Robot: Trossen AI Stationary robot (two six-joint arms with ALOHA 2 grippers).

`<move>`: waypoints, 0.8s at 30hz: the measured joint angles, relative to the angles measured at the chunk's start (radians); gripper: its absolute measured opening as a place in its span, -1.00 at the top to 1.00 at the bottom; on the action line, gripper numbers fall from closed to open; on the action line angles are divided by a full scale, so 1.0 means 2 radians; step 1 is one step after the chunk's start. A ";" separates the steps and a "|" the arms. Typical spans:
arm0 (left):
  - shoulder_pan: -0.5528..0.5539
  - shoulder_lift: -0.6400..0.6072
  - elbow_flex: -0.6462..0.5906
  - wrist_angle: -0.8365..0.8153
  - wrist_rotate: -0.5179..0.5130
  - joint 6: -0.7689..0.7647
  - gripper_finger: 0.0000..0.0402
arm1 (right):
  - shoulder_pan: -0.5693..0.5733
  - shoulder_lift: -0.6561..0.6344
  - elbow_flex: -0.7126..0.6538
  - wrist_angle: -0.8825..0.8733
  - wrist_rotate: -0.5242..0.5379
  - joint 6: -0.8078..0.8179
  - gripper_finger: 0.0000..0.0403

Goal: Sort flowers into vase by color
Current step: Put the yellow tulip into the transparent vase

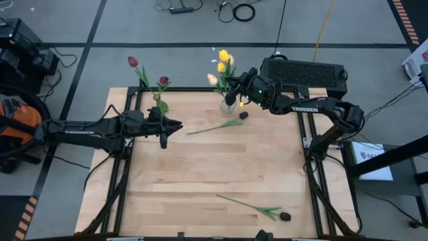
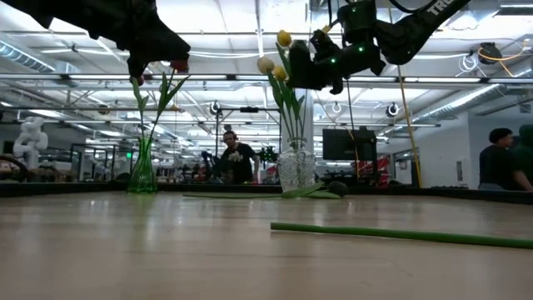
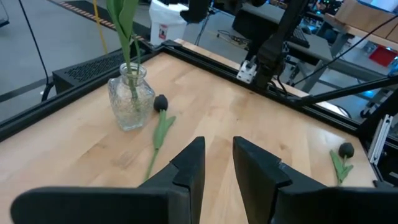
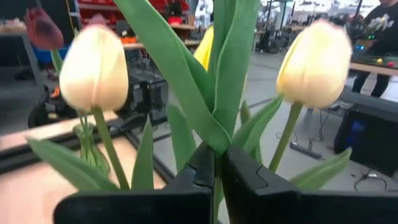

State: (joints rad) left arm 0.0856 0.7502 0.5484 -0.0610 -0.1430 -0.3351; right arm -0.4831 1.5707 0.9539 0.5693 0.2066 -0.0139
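A clear glass vase (image 1: 227, 105) at the table's far edge holds yellow and cream tulips (image 4: 93, 68). My right gripper (image 1: 232, 96) stands level above its neck, shut on a tulip's stem among them. A green vase (image 1: 159, 104) to the left holds two dark red tulips (image 1: 132, 61). Two dark-headed tulips lie flat on the table: one (image 1: 217, 126) next to the clear vase, one (image 1: 257, 209) near the front edge. My left gripper (image 1: 179, 125) hovers left of centre, open, with nothing between its fingers. My right gripper pinches a tulip's green stem and leaf base (image 4: 216, 149) between its two fingers, below the flower heads. The fingers come level from the table's right side and lie across the upright stem. The stems run down toward the clear vase's neck (image 2: 296, 143).
A black box (image 1: 304, 73) sits behind the table's far right corner. Black frame rails (image 1: 307, 144) run along the table's sides. People stand in the room beyond the far edge (image 2: 237, 158). Bare wood shows across the table's middle.
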 joint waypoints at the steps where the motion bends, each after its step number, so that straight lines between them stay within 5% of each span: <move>1: 0.000 0.000 0.000 0.000 -0.002 0.000 0.56 | 0.000 0.000 0.000 -0.006 0.000 0.000 0.96; 24: 0.013 0.000 0.000 0.000 -0.009 0.001 0.56 | 0.005 -0.002 0.000 -0.075 0.000 0.023 0.40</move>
State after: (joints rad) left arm 0.1120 0.7502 0.5484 -0.0608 -0.1608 -0.3339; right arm -0.4731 1.5672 0.9539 0.4193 0.2066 0.0326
